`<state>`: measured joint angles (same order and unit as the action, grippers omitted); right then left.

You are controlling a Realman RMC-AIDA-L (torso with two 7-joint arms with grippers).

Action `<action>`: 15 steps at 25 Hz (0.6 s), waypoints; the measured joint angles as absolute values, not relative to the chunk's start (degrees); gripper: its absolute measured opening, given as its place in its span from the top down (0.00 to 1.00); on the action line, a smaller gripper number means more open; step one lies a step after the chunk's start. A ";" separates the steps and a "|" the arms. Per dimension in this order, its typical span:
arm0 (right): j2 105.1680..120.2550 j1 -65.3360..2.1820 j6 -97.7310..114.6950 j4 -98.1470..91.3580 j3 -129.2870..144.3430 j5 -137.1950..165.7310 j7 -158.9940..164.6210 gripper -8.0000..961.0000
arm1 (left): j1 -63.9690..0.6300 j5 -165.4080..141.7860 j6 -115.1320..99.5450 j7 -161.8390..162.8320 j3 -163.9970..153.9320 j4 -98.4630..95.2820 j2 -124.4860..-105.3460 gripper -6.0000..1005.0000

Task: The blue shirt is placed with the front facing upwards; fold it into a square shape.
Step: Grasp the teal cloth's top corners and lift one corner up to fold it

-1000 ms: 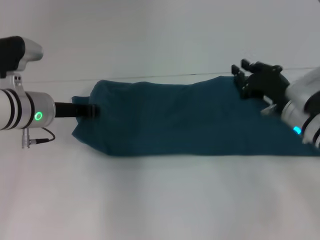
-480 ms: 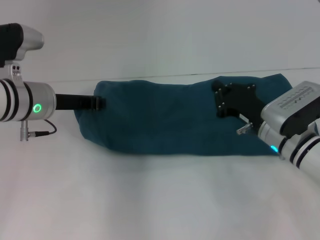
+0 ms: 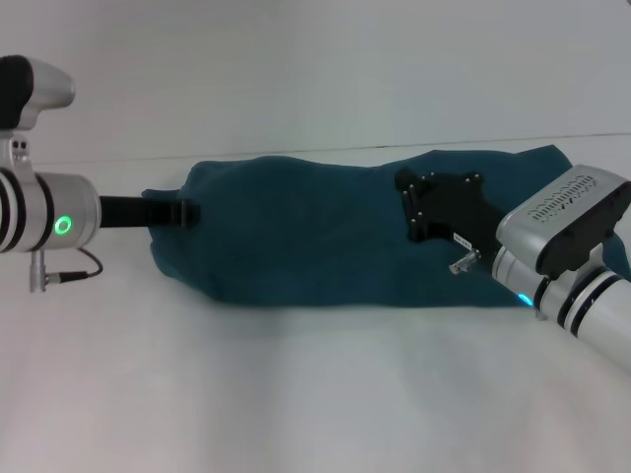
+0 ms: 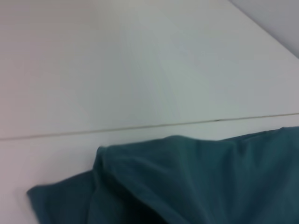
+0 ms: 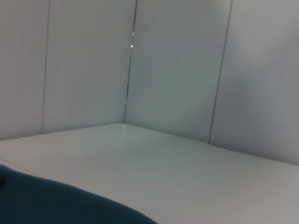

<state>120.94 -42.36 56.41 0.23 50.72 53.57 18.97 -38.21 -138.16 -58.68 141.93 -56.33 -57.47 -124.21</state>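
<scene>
Spanning the scene, the white tabletop (image 3: 315, 394) carries the blue shirt (image 3: 315, 236), which lies as a long folded band across the centre, running from 9 o'clock to 3 o'clock, plain teal side up. The right gripper (image 3: 419, 207) sits over the shirt's right portion at about 3 o'clock, its black body low against the cloth; its fingers are closed. The left gripper (image 3: 187, 211) meets the shirt's left end at 9 o'clock; its fingers appear closed on the cloth edge there.
</scene>
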 joint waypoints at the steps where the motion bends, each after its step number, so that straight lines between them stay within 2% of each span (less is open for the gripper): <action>1: 120.90 -42.25 56.46 0.17 50.61 53.51 19.00 0.99 | -37.86 -138.16 -58.61 142.14 -56.34 -57.45 -124.19 0.95; 15: 120.51 -42.00 56.14 -0.23 50.36 53.14 19.12 0.99 | -32.90 -139.41 -58.96 147.55 -56.48 -56.23 -124.10 0.95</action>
